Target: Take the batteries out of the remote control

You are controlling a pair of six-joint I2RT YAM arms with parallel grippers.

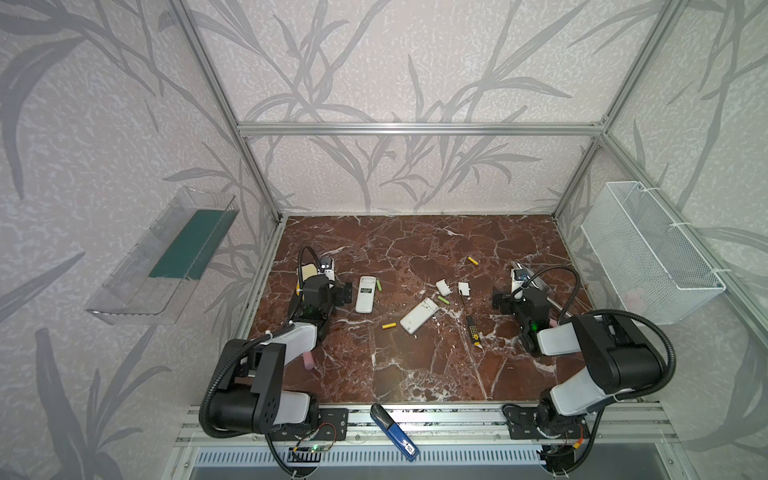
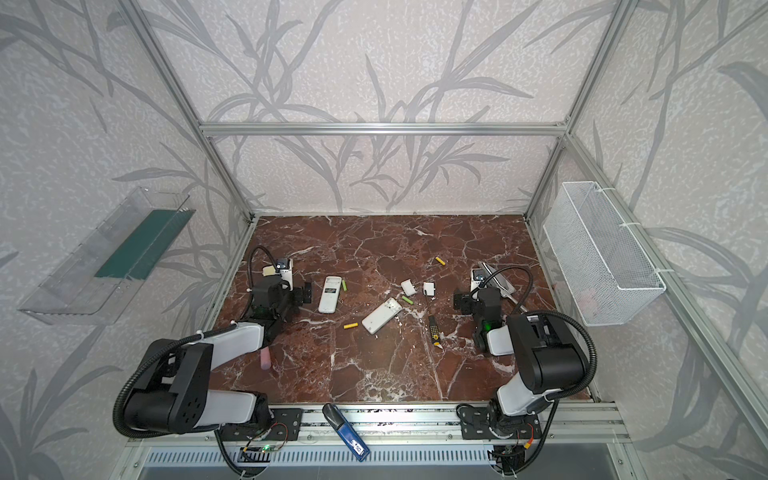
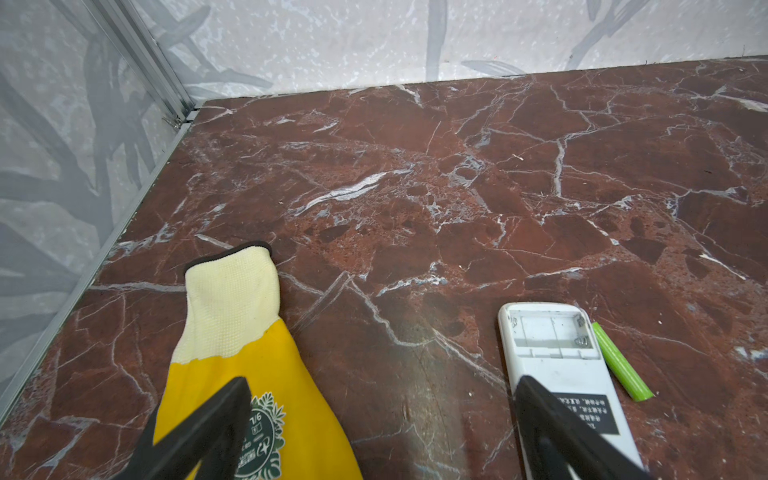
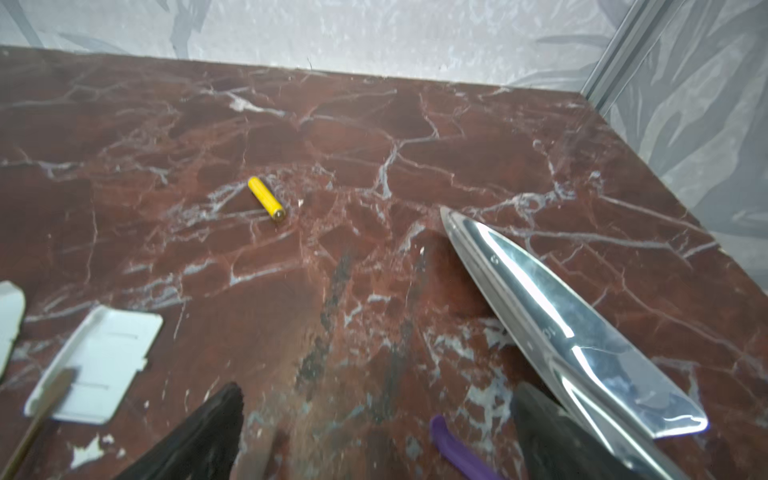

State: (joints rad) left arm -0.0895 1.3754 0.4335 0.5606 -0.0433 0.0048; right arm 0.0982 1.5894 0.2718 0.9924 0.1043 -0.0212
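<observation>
We note left gripper (image 3: 382, 382) spread wide, empty, over tabletop (image 3: 415, 187) by left remote (image 3: 557, 374). Right gripper (image 4: 379, 388) spread wide too, empty. Loose on tabletop: left green battery (image 1: 379, 285) just beside left remote; right green battery (image 1: 444, 300) by tilted remote (image 1: 419, 315), centre; near yellow battery (image 1: 389, 326) lower centre; far yellow battery (image 1: 472, 260) upper right.

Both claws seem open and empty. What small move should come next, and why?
Probably just draw the left claw back: the white remote by it shows an empty compartment, and two yellow batteries and two green batteries already lie loose on the marble table.
</observation>
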